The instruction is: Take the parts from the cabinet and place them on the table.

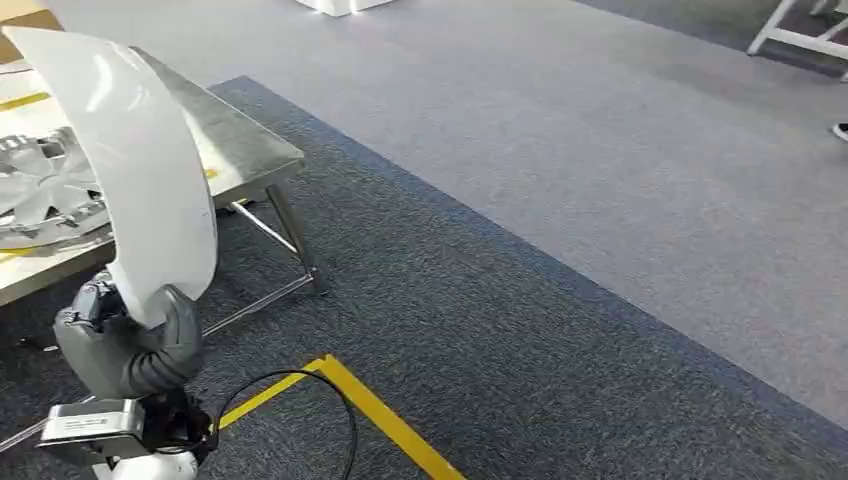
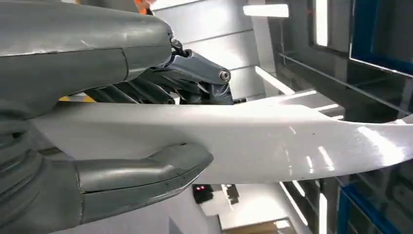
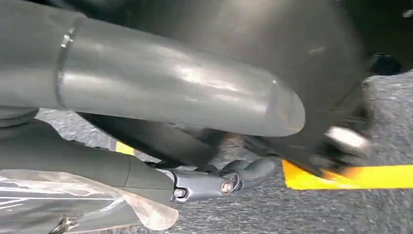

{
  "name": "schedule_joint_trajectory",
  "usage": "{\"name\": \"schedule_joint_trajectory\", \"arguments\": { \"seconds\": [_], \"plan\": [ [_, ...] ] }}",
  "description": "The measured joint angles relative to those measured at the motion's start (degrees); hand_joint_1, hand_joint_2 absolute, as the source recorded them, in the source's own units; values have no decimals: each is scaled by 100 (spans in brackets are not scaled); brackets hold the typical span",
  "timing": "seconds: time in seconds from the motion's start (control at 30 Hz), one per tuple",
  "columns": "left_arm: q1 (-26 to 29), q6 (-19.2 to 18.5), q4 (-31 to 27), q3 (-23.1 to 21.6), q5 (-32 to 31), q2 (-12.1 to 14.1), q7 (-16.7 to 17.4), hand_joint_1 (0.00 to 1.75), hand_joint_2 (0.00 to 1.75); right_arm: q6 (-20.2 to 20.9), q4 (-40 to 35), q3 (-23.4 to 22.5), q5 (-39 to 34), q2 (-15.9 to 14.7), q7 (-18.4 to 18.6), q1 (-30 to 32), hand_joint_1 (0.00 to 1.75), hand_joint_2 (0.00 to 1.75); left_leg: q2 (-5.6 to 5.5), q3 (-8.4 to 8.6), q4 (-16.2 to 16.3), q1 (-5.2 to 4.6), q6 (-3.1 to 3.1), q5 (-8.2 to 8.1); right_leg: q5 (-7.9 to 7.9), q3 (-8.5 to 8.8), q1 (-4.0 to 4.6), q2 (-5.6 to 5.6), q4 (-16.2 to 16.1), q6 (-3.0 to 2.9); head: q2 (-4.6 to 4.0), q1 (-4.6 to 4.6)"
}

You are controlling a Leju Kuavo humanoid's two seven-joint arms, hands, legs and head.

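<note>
A long, curved white part (image 1: 150,170) stands upright in my left hand (image 1: 125,345) at the lower left, its top leaning over the steel table (image 1: 240,150). The left wrist view shows that hand (image 2: 136,175) gripping the white part (image 2: 272,141), thumb on one face and dark fingers (image 2: 195,73) on the other. Silver finned parts (image 1: 40,190) lie on the table behind the white part. My right hand (image 3: 170,97) hangs over the carpet with nothing in it, its fingers (image 3: 224,184) loosely extended.
The table's legs (image 1: 295,240) stand on dark carpet just right of my left hand. Yellow floor tape (image 1: 380,410) and a black cable (image 1: 345,410) lie near my body. White furniture legs (image 1: 800,35) and a shoe (image 1: 838,130) are at the far right.
</note>
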Motion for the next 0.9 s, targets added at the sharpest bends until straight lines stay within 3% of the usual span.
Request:
{"name": "schedule_joint_trajectory", "arguments": {
  "seconds": [0.03,0.07,0.1,0.13,0.17,0.2,0.3,0.33,0.37,0.4,0.43,0.5,0.53,0.57,0.63,0.67,0.7,0.83,0.87,0.9],
  "plan": [
    [6,0,2,0,2,0,15,175,175,0,0,0,0,-2,0,8,0,0,-89,10,1,0,-3,-2,102,-92,0,5,38,4,0,2],
    [7,0,2,0,2,0,20,175,175,0,0,0,0,-4,0,5,0,0,-184,24,3,5,-8,-10,336,-55,-1,12,-184,4,0,2],
    [8,-2,2,-2,0,0,20,175,175,0,0,0,0,-2,0,0,0,0,-275,41,15,13,-24,-25,651,96,-8,45,-617,3,0,2],
    [6,-2,2,-2,0,0,22,175,175,0,0,0,0,-2,0,-4,0,0,-349,54,28,25,-51,-45,945,293,-23,143,-1115,4,0,4],
    [5,-2,4,-2,0,0,24,175,175,0,0,0,0,-2,0,-3,0,0,-408,54,52,36,-79,-70,1076,427,-55,349,-1505,12,0,4],
    [-4,-2,4,-4,2,0,24,175,175,0,2,2,0,-2,0,-2,0,0,-481,14,106,-7,-117,-98,972,527,-85,536,-1644,5,0,0],
    [13,0,4,-4,0,4,31,175,175,0,2,0,0,-2,0,4,0,0,-657,-15,69,46,-200,-66,961,577,-37,361,-1614,-98,0,-2],
    [13,0,4,-4,2,7,31,175,175,0,2,0,0,2,0,-7,0,0,-715,-25,87,46,-216,-83,973,603,-85,283,-1648,-136,0,-7],
    [19,0,4,-4,0,7,31,175,175,0,2,-2,0,4,0,-17,0,0,-525,-31,160,23,-238,-137,966,624,-80,207,-1658,-169,0,-11],
    [-1,0,4,-7,0,11,31,175,175,0,2,-2,-2,4,-4,-23,0,0,-223,-141,388,7,-275,-285,948,645,-78,153,-1659,-210,0,-79],
    [-18,0,4,-7,2,9,37,175,175,7,2,0,-2,7,-4,-15,0,0,-30,-364,856,22,-314,-518,928,665,-62,49,-1658,-236,0,-83],
    [-14,0,11,-7,0,13,46,175,175,9,2,-2,-2,2,2,14,0,0,81,-808,1724,45,-336,-852,891,686,-47,-134,-1657,-249,0,-87],
    [-8,0,15,-7,0,15,50,175,175,11,2,-2,0,0,2,18,0,0,90,-886,1850,52,-335,-825,877,699,-43,-215,-1657,-247,0,-85],
    [-7,0,20,-7,0,17,57,175,175,15,2,-2,0,0,2,14,0,0,95,-832,1731,52,-326,-676,857,721,-40,-292,-1657,-245,0,-85],
    [-8,0,20,-7,-2,17,57,175,175,20,2,-2,2,2,2,-5,0,0,191,-397,840,35,-264,-144,809,798,-30,-440,-1658,-228,0,-85],
    [-11,0,20,-7,-9,17,55,175,175,26,2,-2,2,2,0,-6,0,0,444,-138,320,-5,-197,69,782,839,-25,-501,-1662,-217,0,-87],
    [-23,0,22,-7,-15,17,57,175,175,26,2,-2,2,2,0,-8,0,0,769,-59,154,-98,-166,-66,750,862,15,-557,-1662,-178,0,-81],
    [-25,0,20,-11,-20,20,61,175,175,28,0,-4,2,2,0,-30,0,0,433,-75,69,-98,-69,-37,705,969,39,-864,-1733,-60,0,-92],
    [-13,0,20,-18,-26,13,61,175,175,26,-4,-4,4,2,0,-36,0,0,371,-8,-3,-31,-39,3,646,951,10,-657,-1706,-11,0,-77],
    [-34,0,22,-20,-28,13,59,175,175,28,-4,-4,4,2,-11,-39,0,0,307,6,-13,-12,-9,3,527,882,-8,-295,-1521,-4,0,-35]
  ]
}}
